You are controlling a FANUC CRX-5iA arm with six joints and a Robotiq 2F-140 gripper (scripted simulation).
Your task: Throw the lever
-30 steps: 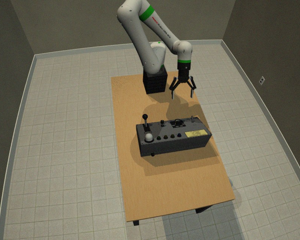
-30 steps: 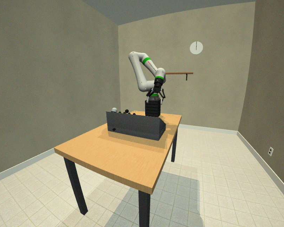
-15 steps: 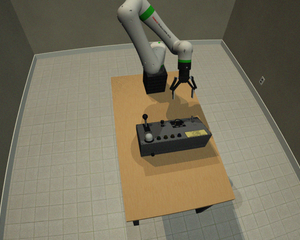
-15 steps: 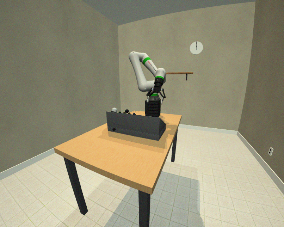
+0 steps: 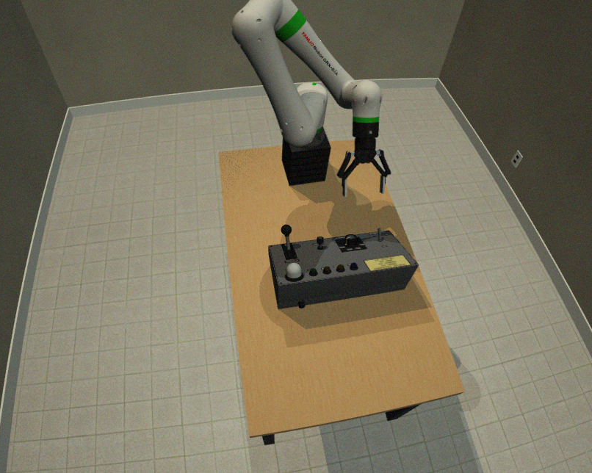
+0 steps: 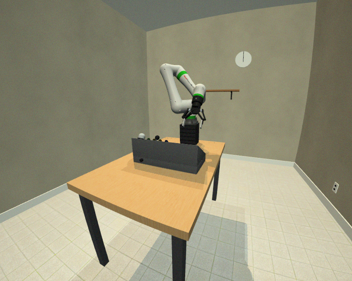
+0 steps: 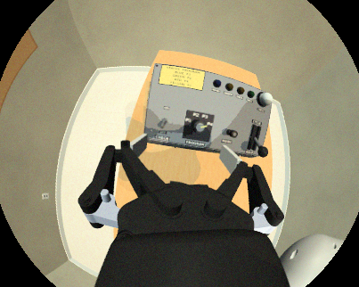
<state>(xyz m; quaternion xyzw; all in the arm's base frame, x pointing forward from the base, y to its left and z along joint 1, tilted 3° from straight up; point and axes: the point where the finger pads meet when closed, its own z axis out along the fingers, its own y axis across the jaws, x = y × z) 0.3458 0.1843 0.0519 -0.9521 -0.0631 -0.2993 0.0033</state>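
wooden table in tiled room | console set mid-table | lever mounted at console's left end in top view, black ball knob up | gripper spread wide, nothing held, hung above table near base, well apart from lever, offset toward console's opposite end
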